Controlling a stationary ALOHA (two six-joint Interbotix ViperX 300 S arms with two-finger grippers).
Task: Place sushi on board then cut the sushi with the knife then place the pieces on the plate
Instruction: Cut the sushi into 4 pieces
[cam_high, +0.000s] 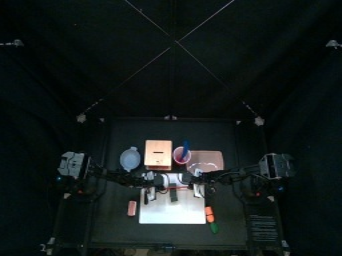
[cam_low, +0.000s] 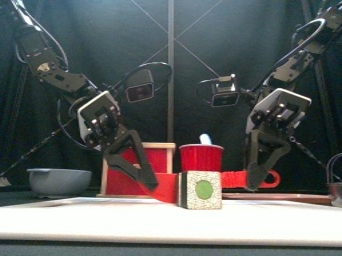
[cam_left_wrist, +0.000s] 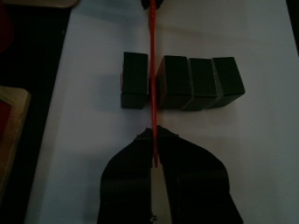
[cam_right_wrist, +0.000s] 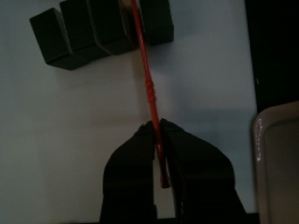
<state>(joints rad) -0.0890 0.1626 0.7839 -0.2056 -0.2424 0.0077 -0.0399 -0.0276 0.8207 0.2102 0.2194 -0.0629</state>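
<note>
Left wrist view: the left gripper (cam_left_wrist: 155, 138) rises at bottom centre, jaws clamped together on one end of the thin red toy knife (cam_left_wrist: 155, 61). The knife runs straight up the frame's centre to the top edge. The toy sushi roll of dark green blocks (cam_left_wrist: 187, 83) lies across it in the upper half, on the white cutting board (cam_left_wrist: 93, 131). One block sits left of the blade and three right of it, with the blade in the gap.

Right wrist view: the right gripper (cam_right_wrist: 156, 131), at bottom centre, has its jaws closed on the knife's other end. The knife rises leaning slightly left. Three blocks lie at upper left and one just right of the blade.

Front view: the knife lies level at lower centre, long axis left to right, held at both ends. The roll's long axis runs front to back, and its end face with a green centre points at the camera. Behind stand a red cup (cam_low: 203, 158) at centre, a pale wooden box with a red drawer front (cam_low: 163, 160) to its left, and a blue-grey bowl (cam_low: 58, 181) at lower left. Black curtains (cam_low: 80, 30) fill the background.

Top view: the board occupies the lower centre of the black table (cam_high: 114, 228), and the flat pink tray (cam_high: 210, 160) lies just above it
</note>
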